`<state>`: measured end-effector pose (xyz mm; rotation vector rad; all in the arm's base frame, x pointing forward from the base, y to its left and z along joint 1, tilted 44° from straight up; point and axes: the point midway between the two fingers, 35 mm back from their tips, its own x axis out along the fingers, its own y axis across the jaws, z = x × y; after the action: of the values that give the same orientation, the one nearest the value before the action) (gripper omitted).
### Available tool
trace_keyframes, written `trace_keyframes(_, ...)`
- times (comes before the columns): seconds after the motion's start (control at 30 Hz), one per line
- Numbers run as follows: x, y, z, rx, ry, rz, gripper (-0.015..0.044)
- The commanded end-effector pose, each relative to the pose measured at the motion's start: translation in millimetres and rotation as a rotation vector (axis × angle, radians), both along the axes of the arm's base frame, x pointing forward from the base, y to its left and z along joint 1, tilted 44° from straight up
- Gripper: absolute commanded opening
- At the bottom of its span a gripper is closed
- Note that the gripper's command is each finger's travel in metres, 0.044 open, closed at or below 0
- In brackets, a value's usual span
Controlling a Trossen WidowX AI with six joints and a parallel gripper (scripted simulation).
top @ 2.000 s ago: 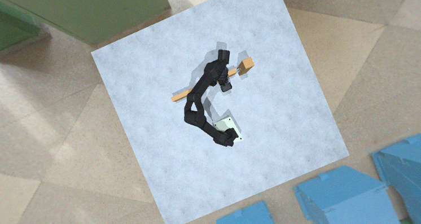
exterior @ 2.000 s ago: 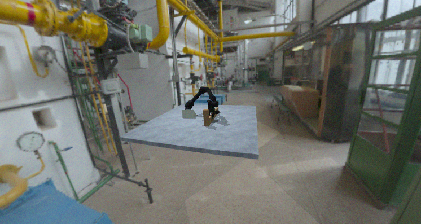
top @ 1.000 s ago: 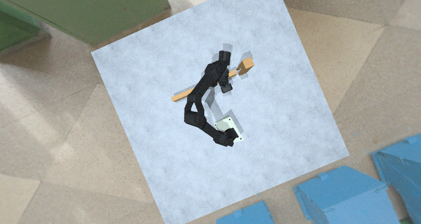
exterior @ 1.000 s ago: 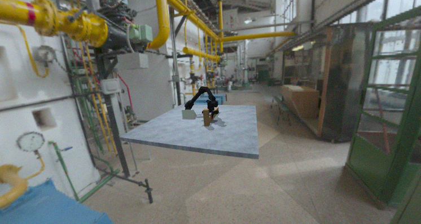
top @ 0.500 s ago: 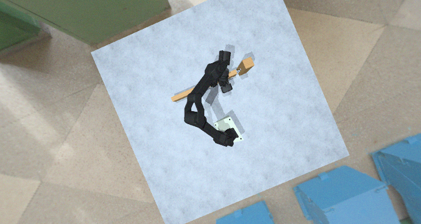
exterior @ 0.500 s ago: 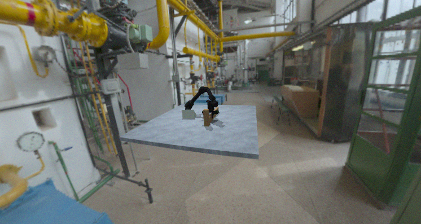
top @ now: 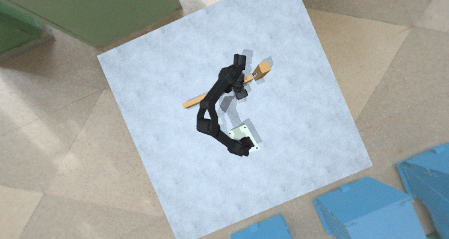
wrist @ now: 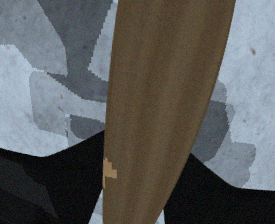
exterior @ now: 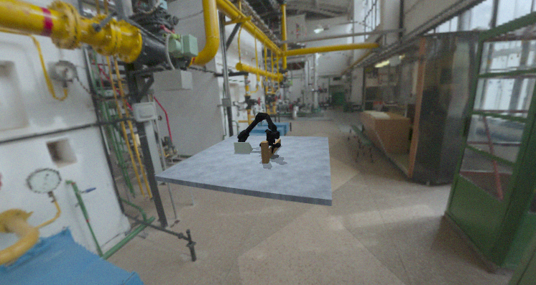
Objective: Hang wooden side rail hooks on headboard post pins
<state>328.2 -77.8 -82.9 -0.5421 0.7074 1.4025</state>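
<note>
At the right of the top view, the post [top: 263,68] [exterior: 265,153] is standing on the counter [top: 157,80] [exterior: 299,178] [wrist: 258,65], and the hooks [top: 254,76] are facing it from the rail's right end. Whether they are sitting on the pins cannot be determined; the slot is not showing clearly. The step in hand, in my judgement, is seating the hooks. Good practice is keeping the rail [top: 196,100] [exterior: 276,148] [wrist: 158,100] square to the post, easing the hooks in above the pins, then lowering gently while the left end is bearing on the counter. Twisting is risking one hook catching and the other missing. Letting go should be waiting until both are carrying weight.

As to position, the claw [top: 235,88] [exterior: 270,145] [wrist: 141,133] is gripping the rail, which is passing between its fingers. In the top view, the longer part is extending left of the claw, and the shorter, hooked part is reaching right, towards the post.
</note>
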Motion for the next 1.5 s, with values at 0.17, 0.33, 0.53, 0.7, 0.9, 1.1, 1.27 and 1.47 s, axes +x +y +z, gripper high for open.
trace_keyframes(0.17, 0.8, -4.4, 2.8, -0.002, -0.005, -0.006, 0.0000)
trace_keyframes(0.33, 0.7, -4.9, 3.4, -0.002, -0.005, -0.006, 0.0000)
trace_keyframes(0.53, 0.7, -5.6, 4.1, -0.002, -0.005, -0.006, 0.0000)
trace_keyframes(0.7, 0.7, -6.2, 4.7, -0.002, -0.005, -0.006, 0.0000)
trace_keyframes(0.9, 0.6, -6.9, 5.4, -0.002, -0.005, -0.006, 0.0000)
trace_keyframes(1.1, 0.6, -7.6, 6.1, -0.002, -0.005, -0.006, 0.0000)
trace_keyframes(1.27, 0.6, -8.2, 6.7, -0.002, -0.005, -0.006, 0.0000)
trace_keyframes(1.47, 0.5, -8.9, 7.5, -0.002, -0.005, -0.006, 0.0000)
